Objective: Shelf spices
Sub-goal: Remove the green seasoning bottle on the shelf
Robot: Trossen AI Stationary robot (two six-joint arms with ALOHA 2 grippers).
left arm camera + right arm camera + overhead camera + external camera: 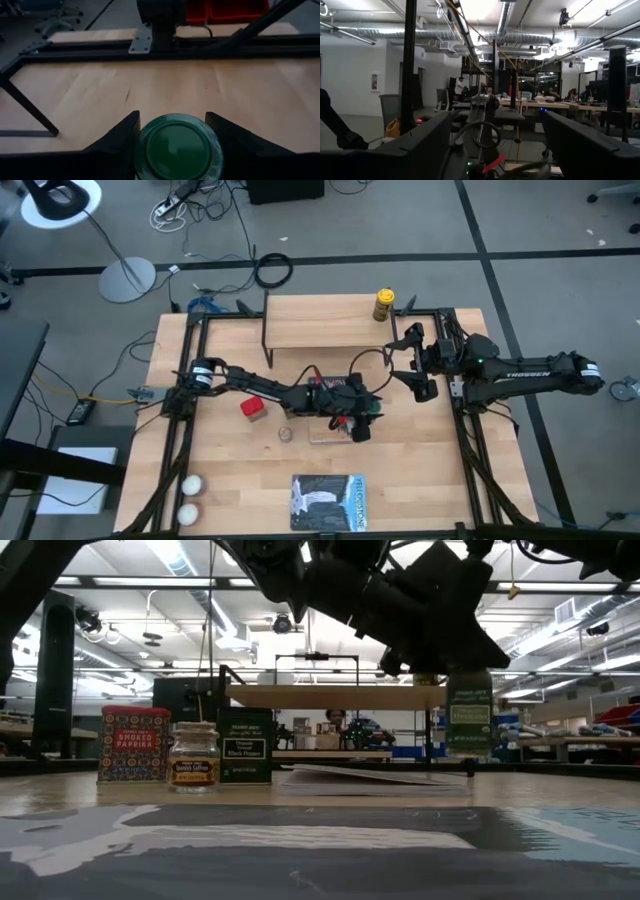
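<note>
Green jar (179,148) clamped between the left hand's (362,423) fingers (117,142), lifted off the bench (165,90), right hand (418,367) spread open beside the shelf (325,321)

Two white balls (190,499) sit one in front of the other, slightly apart, at the near left corner of the light wooden tabletop (430,460); dark rectangular booklet with a pale picture on its cover (329,502) lies flat at the near edge, about mid-table; thin flat pale sheet (375,778) lies on the table behind it; off the table, white round-based floor lamp (127,278) on grey floor, coiled black cable (273,271) near it; grey box (81,413) on the floor at left
</note>
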